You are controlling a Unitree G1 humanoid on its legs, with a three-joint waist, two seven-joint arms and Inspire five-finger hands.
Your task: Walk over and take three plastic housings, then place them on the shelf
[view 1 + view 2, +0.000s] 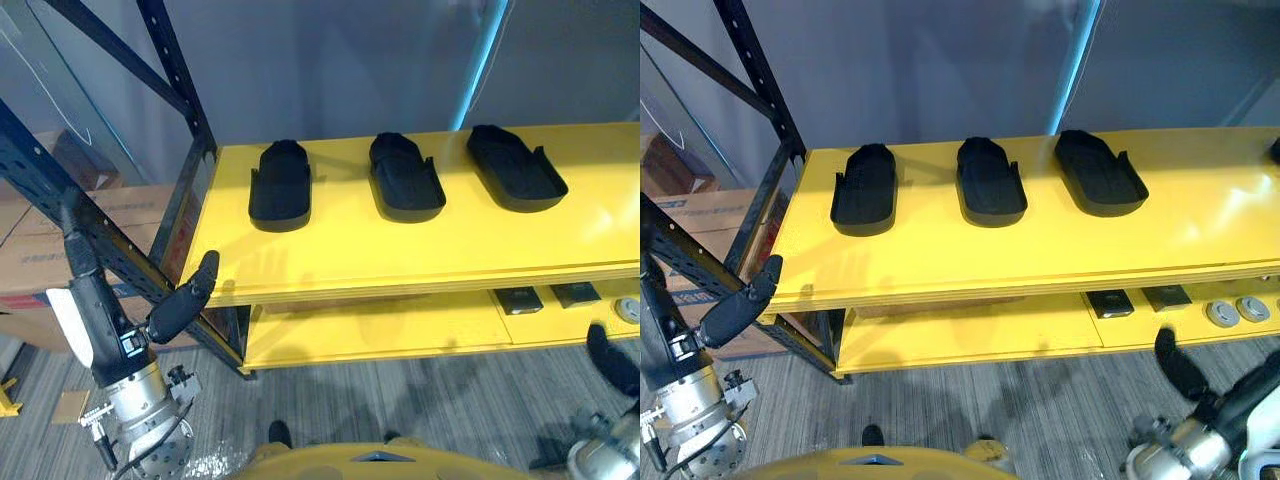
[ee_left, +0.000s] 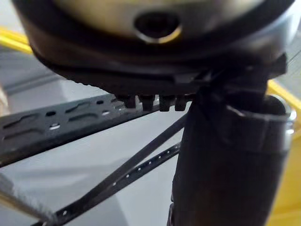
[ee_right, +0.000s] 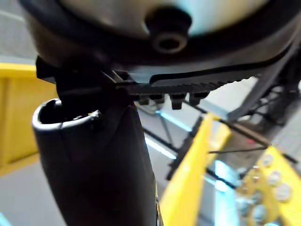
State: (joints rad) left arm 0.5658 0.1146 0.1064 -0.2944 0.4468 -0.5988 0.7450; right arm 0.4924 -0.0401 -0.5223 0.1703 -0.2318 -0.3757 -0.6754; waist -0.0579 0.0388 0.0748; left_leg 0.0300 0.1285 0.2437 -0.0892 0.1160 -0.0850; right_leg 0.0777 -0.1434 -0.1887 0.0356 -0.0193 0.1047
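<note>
Your left hand (image 1: 100,300) points upward with fingers spread and holds nothing. The right hand (image 1: 1175,368) is open. Three black moulded plastic housings (image 1: 405,180) lie in a row on the yellow metal shelf (image 1: 400,255), ahead of both hands and well apart from them. They are judged light, stiff and smooth, so pinch a raised side wall.

No legible text (cardboard box (image 1: 30,255) print blurred).

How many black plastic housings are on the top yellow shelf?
3, in a row on the top yellow shelf: the left housing near its left end, the middle housing, and the right housing. More may lie beyond the right edge.
</note>
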